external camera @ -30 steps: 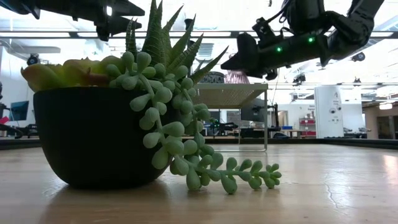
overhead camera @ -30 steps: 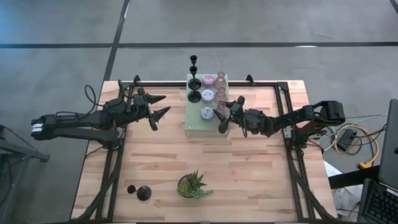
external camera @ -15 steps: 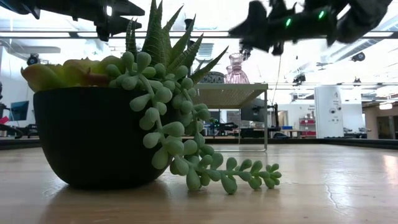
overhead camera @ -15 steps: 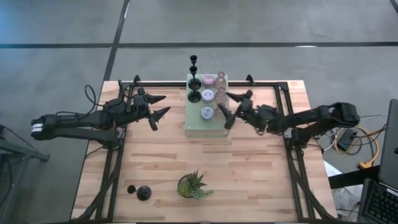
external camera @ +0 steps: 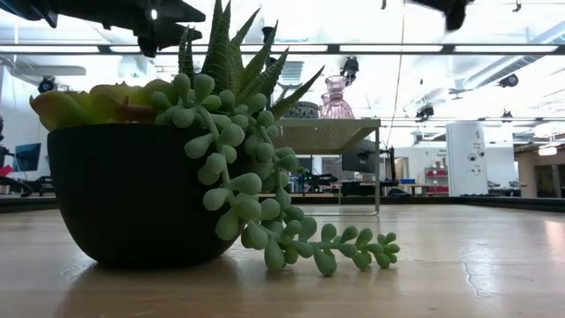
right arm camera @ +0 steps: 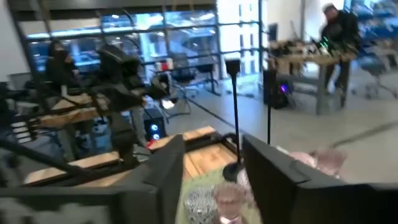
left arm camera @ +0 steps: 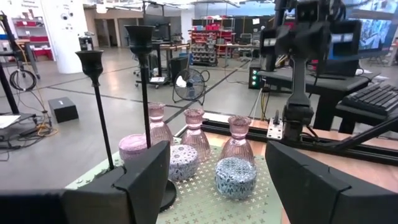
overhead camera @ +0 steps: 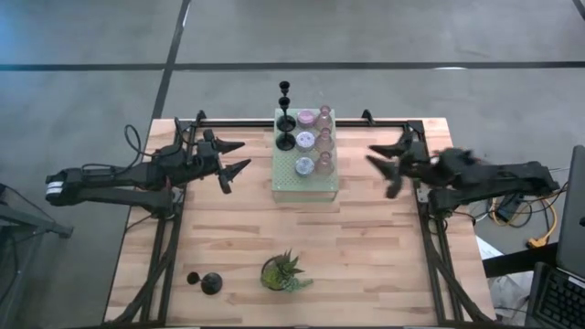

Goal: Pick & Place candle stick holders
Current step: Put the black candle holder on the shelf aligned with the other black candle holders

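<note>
A pale green perforated box (overhead camera: 304,183) stands at the table's far middle. On it stand two black thin-stemmed holders (overhead camera: 286,137), three pink glass holders (overhead camera: 324,139) and three lilac-grey holders (overhead camera: 305,140), all upright; they also show in the left wrist view (left arm camera: 236,177). A third black holder (overhead camera: 207,281) stands on the table at the near left. My left gripper (overhead camera: 234,155) is open and empty, left of the box. My right gripper (overhead camera: 386,166) is open and empty, right of the box and raised.
A spiky green plant in a dark pot (overhead camera: 281,272) stands near the table's near edge and fills the low view (external camera: 177,159). The wooden table top (overhead camera: 384,238) lies bare at the near right. A person (right arm camera: 339,31) shows in the room beyond.
My right gripper has drawn back from the box's near right corner toward the table's right edge and risen, out of the low view. The pink holder it stood around stays upright on the box.
</note>
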Available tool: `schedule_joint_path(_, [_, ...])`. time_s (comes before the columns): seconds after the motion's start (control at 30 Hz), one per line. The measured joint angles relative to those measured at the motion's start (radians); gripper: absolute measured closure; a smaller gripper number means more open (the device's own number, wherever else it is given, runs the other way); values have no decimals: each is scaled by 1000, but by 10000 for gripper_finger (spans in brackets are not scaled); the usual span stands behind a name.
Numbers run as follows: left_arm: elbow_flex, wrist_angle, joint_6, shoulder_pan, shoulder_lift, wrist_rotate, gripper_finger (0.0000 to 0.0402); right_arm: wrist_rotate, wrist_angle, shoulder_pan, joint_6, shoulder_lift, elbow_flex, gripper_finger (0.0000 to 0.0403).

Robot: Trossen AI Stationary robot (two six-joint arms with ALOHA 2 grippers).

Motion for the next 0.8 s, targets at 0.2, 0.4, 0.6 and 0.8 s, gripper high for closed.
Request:
schedule_joint_path(0.2, [0,0,1,0,0,-8,133,33,-481,-1,-98,-144,179,376])
schedule_joint_path(0.4, [0,-27,2,0,0,-8,133,126,-833,-1,-12,-229,261,393])
schedule_joint_path(0.6, [-1,-81,2,0,0,-9,133,41,-787,-1,125,-363,151,395])
schedule_joint_path(0.8, [-1,-91,2,0,0,-13,133,-92,-522,-1,139,-456,-65,395])
